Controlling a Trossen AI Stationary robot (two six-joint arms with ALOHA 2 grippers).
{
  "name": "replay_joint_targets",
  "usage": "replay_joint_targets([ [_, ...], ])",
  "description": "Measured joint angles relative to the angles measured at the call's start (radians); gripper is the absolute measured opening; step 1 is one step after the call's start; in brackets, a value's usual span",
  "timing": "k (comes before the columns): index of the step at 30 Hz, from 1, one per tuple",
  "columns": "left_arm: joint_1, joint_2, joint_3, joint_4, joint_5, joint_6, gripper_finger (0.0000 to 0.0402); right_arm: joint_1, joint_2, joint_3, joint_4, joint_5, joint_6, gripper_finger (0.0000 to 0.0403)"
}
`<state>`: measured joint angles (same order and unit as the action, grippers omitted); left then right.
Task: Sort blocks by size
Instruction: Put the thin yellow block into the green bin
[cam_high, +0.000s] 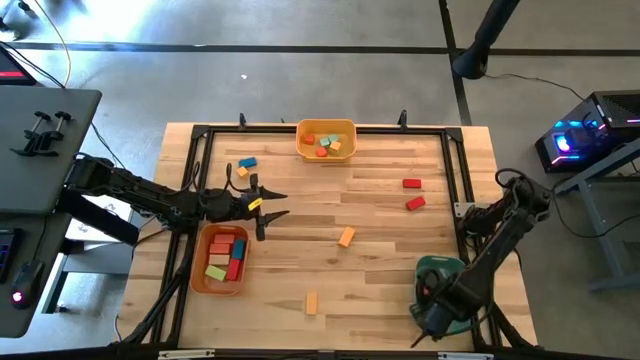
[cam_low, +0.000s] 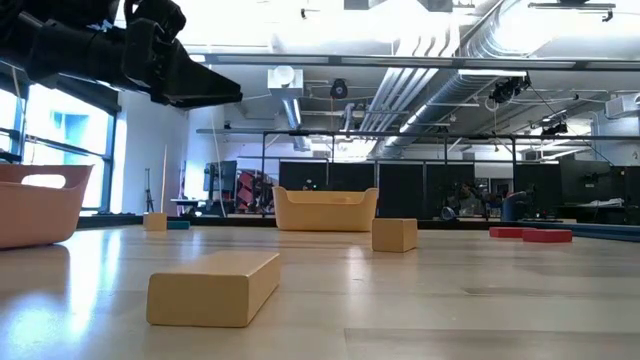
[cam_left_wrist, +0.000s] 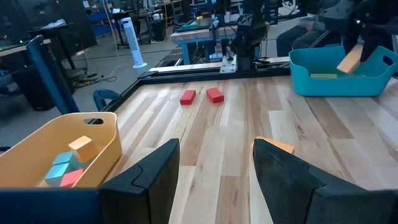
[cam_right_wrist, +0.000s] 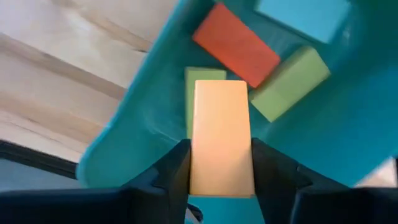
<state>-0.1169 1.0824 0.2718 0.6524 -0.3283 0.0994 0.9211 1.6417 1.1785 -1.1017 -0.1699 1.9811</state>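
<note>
Holding a long pale-orange wooden block (cam_right_wrist: 221, 137) between the right gripper (cam_right_wrist: 221, 163) fingers, directly over the teal plastic bin (cam_right_wrist: 124, 149); several loose blocks left on the wooden table (cam_high: 380, 240); left gripper (cam_high: 268, 201) half-spread, empty.

My arms: two, black, jointed, matte; left gripper (cam_left_wrist: 214, 180) with broad, dark, wedge-shaped fingers (cam_left_wrist: 149, 180)

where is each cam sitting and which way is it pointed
High: overhead, straight down on the table and both arms.
Low: table height, across to the yellow bin; left arm above.
Left wrist: past open left gripper toward red blocks, also in high.
Right wrist: right gripper holding orange block over teal bin.
</note>
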Motion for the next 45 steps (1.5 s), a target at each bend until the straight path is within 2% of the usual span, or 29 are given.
replay_joint_targets([
  [6, 0.0, 0.0, 0.0, -0.002, 0.0, 0.0, 0.0189, -0.005, 0.0, -0.017, 0.028, -0.041, -0.018, 0.02],
  [11, 0.0, 0.0, 0.0, -0.003, 0.0, 0.0, 0.0189, -0.005, 0.0, -0.011, 0.007, -0.128, -0.026, 0.0212],
  [14, 0.0, 0.0, 0.0, -0.003, 0.0, 0.0, 0.0189, -0.004, 0.0, 0.021, -0.03, -0.1, -0.014, 0.0213],
  [16, 0.0, 0.0, 0.0, -0.003, 0.0, 0.0, 0.0189, -0.004, 0.0, 0.046, -0.057, -0.02, -0.015, 0.0214],
  [19, 0.0, 0.0, 0.0, -0.001, 0.0, 0.004, 0.0189, -0.017, -0.001, 0.084, -0.056, 0.156, -0.027, 0.0214],
  [23, 0.0, 0.0, 0.0, 0.045, 0.016, -0.005, 0.0189, -0.04, -0.001, 0.1, -0.014, 0.48, -0.08, 0.0215],
  [27, 0.0, 0.0, 0.0, 0.1, 0.049, -0.001, 0.0189, -0.068, 0.007, 0.1, 0.103, 0.85, -0.276, 0.0215],
  [30, 0.0, 0.0, 0.0, 0.149, 0.072, -0.005, 0.0189, -0.107, 0.024, 0.1, 0.191, 0.972, -0.47, 0.0216],
  [33, 0.0, 0.0, 0.0, 0.166, 0.108, -0.009, 0.0189, -0.15, 0.061, 0.1, 0.28, 1.005, -0.637, 0.0216],
  [39, -0.005, 0.0, 0.038, 0.162, 0.109, -0.003, 0.0189, -0.25, 0.176, 0.1, 0.482, 1.03, -0.896, 0.0216],
  [45, -0.034, 0.0, 0.103, 0.108, 0.109, 0.034, 0.0189, -0.346, 0.256, 0.1, 0.748, 0.871, -1.164, 0.0216],
])
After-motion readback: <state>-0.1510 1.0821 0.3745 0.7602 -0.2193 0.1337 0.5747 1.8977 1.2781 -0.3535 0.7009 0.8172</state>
